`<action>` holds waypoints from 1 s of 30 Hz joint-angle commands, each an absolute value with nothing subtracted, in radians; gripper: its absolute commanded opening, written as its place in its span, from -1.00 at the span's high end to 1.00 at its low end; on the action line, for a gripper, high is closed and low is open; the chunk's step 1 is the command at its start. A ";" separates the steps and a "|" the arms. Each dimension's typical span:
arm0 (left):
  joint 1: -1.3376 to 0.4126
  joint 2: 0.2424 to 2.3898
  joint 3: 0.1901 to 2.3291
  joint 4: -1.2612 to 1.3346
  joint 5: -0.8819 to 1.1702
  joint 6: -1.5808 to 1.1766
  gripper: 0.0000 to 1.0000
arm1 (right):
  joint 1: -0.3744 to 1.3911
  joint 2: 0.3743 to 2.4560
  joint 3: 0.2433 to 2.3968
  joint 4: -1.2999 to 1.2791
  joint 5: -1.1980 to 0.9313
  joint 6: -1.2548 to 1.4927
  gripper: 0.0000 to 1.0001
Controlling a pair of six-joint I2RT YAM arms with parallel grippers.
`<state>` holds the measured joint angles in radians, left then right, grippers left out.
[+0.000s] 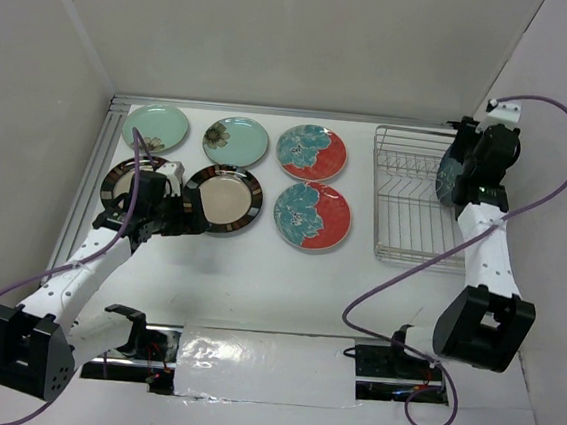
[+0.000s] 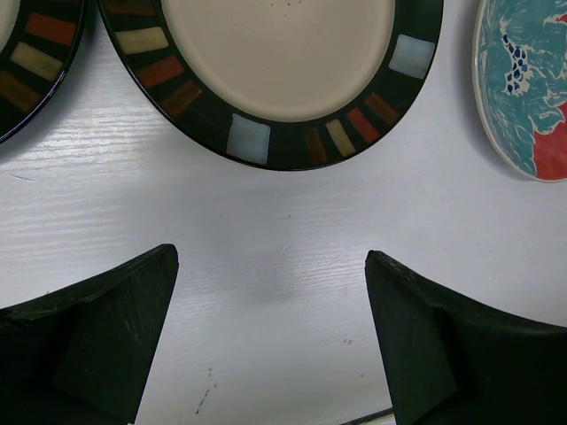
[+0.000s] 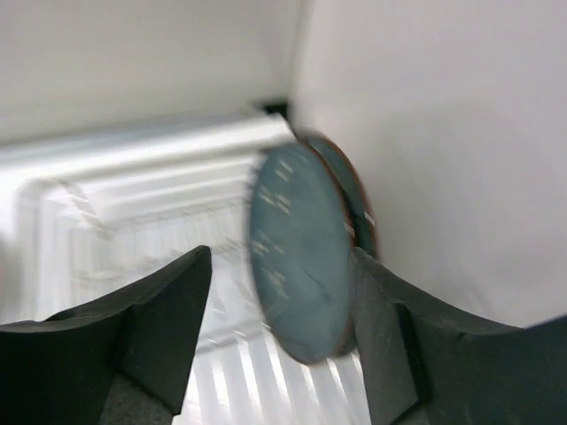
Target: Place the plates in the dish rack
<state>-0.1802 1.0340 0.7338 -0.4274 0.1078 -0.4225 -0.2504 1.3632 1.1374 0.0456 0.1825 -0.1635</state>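
Six plates lie flat on the table: two mint green, two red-orange with teal flowers, two cream with striped rims. My left gripper is open and empty, low over bare table just short of the right striped plate. The dish rack stands at the right. Two dark teal plates stand upright at its right side. My right gripper is open and empty, clear of the nearer one.
White walls close in the table at the back, left and right; the right wall is near the rack and the right arm. A metal rail runs along the back edge. Purple cables loop from both arms.
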 commanded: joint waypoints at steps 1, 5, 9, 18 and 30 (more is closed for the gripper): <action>-0.184 1.031 0.769 -0.422 0.095 -0.417 -0.99 | -0.178 1.279 1.262 -0.040 0.094 -0.082 -0.40; -0.184 1.040 0.769 -0.422 0.095 -0.428 -0.99 | -0.082 1.279 1.315 -0.156 -0.097 0.063 -0.45; -0.184 1.063 0.769 -0.422 0.095 -0.428 -0.99 | 0.052 1.301 1.295 -0.189 -0.263 0.236 -0.55; -0.184 1.091 0.778 -0.422 0.114 -0.437 -0.99 | 0.314 1.399 1.152 -0.131 -0.332 0.492 -0.68; -0.224 1.207 0.778 -0.250 0.379 -0.601 -0.80 | 0.371 1.355 1.077 -0.258 -0.167 0.541 -0.66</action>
